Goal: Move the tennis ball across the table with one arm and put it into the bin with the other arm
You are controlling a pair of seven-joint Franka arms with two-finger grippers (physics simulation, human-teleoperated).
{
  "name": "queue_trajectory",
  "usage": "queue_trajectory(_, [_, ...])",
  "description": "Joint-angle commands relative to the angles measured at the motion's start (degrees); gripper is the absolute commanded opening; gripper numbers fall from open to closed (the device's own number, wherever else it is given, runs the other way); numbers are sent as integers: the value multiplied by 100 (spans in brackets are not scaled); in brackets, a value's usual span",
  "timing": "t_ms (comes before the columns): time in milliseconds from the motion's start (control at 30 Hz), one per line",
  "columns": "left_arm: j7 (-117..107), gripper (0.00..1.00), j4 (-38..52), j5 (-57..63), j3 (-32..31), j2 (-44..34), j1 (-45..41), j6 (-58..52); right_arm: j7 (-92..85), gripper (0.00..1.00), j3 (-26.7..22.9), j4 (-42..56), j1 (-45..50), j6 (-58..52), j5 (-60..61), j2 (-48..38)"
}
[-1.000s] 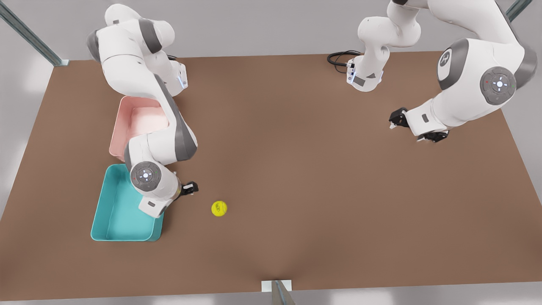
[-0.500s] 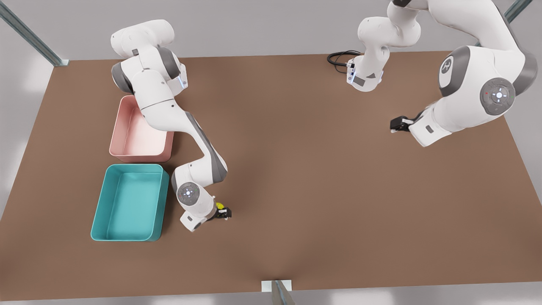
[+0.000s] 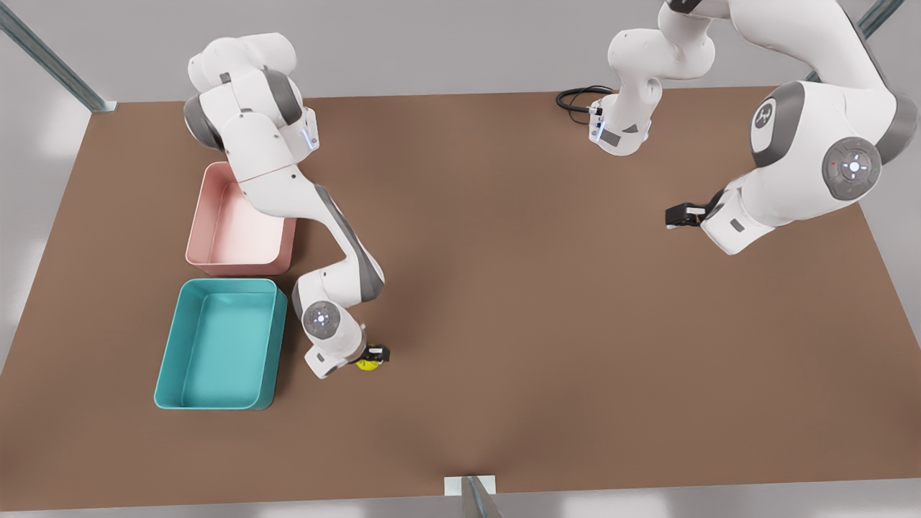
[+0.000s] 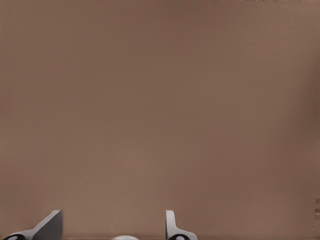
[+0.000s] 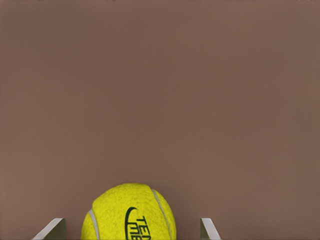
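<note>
One tennis ball (image 3: pixel 368 365), yellow-green with dark lettering and a pale seam, lies on the brown table (image 3: pixel 504 302) lower left of centre, between the right gripper's (image 3: pixel 375 354) spread fingers, ungripped. Two trays stand at left, teal bin (image 3: pixel 219 344) and pink tray (image 3: pixel 237 223), both empty. At right the left gripper (image 3: pixel 682 215) hangs open, holding nothing.

A pale grey floor (image 3: pixel 446 43) is seen beyond the far edge, lit evenly, with soft bright patches at the front view's left and along the near edge. Metal struts are set at the corners — one at far left (image 3: pixel 43 61), one at far right (image 3: pixel 879 14) — and a third (image 3: pixel 475 498) at the near edge. A black cable (image 3: pixel 575 97) is coiled far right.
</note>
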Motion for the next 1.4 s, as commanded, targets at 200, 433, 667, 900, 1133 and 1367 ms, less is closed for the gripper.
queue_trajectory(200, [-429, 100, 1, -6, -3, -5, -1, -120, 482, 100, -9, 243, 49, 201, -9, 376])
queue_trajectory(433, [-429, 100, 1, 2, -3, 4, 8, -182, 490, 100, 0, 208, 49, 227, -9, 429])
queue_trajectory(667, [-429, 100, 1, 3, -3, 30, 8, -182, 482, 100, 0, 120, 84, 192, -9, 403])
queue_trajectory(900, [-420, 100, 1, 11, 6, 39, 17, -182, 473, 85, 0, 85, 66, 157, -9, 350])
queue_trajectory(1133, [-420, 100, 1, 3, -3, 39, 8, -190, 271, 68, 0, 146, -4, 8, -36, 51])
queue_trajectory(1367, [-429, 100, 10, 11, -117, 13, -18, -199, -2171, 68, -61, -530, -786, -1213, -36, -1328])
